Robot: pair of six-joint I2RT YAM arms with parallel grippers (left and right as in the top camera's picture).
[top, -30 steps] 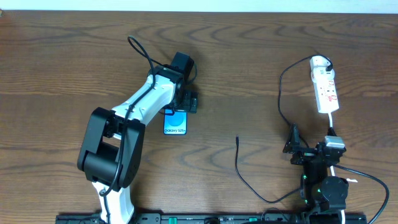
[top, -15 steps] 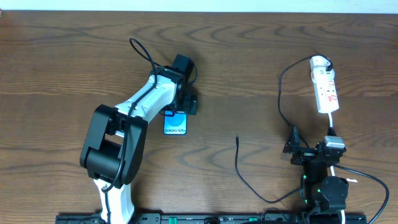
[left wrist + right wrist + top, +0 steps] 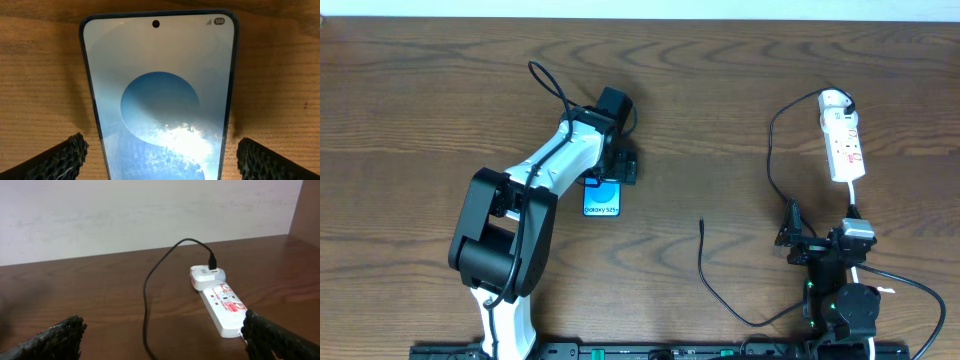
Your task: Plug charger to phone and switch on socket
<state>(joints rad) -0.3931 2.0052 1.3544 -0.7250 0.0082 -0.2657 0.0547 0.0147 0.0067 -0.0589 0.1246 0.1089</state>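
The phone (image 3: pixel 602 198) lies flat on the table with its blue-and-white screen lit. My left gripper (image 3: pixel 609 172) hovers over its upper end and stands open. In the left wrist view the phone (image 3: pixel 159 90) fills the gap, and both fingertips (image 3: pixel 60 159) stand clear of its edges. The charger's black cable (image 3: pixel 712 287) lies loose, its connector tip (image 3: pixel 703 224) free on the wood right of the phone. Its other end is plugged into a white adapter (image 3: pixel 204 276) at the far end of the socket (image 3: pixel 226 306). My right gripper (image 3: pixel 820 235) rests open just short of the socket (image 3: pixel 844 140).
The socket's white cord (image 3: pixel 895 282) runs down past my right arm to the table's front edge. The charger cable (image 3: pixel 145 295) loops across the wood between my right fingers. A pale wall (image 3: pixel 150 210) stands behind the table's far edge.
The left arm's elbow shifted slightly to the right at first, then stayed still. Both grippers stay open and the phone and cable have not moved.
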